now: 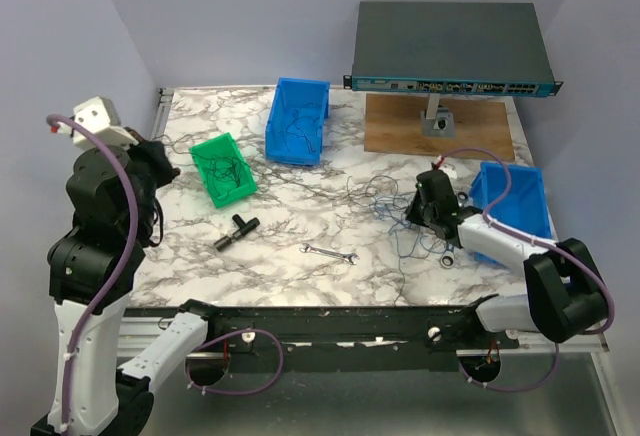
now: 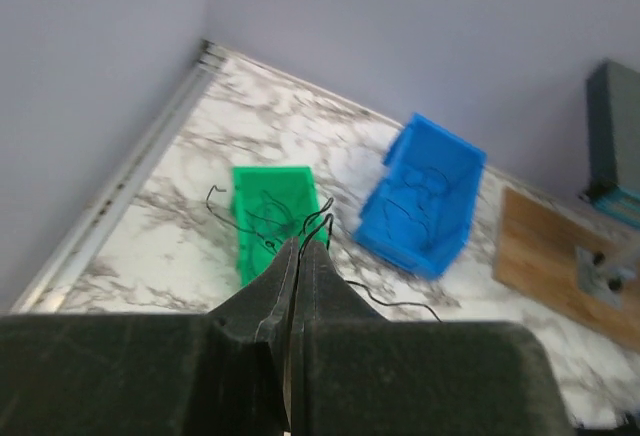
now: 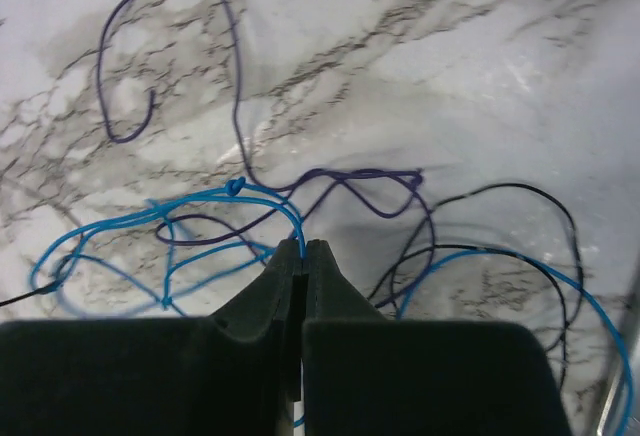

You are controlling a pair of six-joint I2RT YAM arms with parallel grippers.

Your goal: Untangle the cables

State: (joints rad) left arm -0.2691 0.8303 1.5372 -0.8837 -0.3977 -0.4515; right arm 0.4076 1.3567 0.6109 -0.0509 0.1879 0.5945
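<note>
right gripper (image 3: 303, 246) clamped on blue cable (image 3: 200, 201), tangle on marble table (image 3: 500, 56) | left gripper (image 2: 303, 244) pinched shut on thin black cable (image 2: 322, 218), off table, near green bin (image 2: 275, 181)

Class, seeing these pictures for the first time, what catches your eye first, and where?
The tangle of blue, purple and black cables lies right of centre on the marble table, the right gripper shut on a blue strand. Next come the bright green bin and blue bin further left, each with thin wires inside.
</note>
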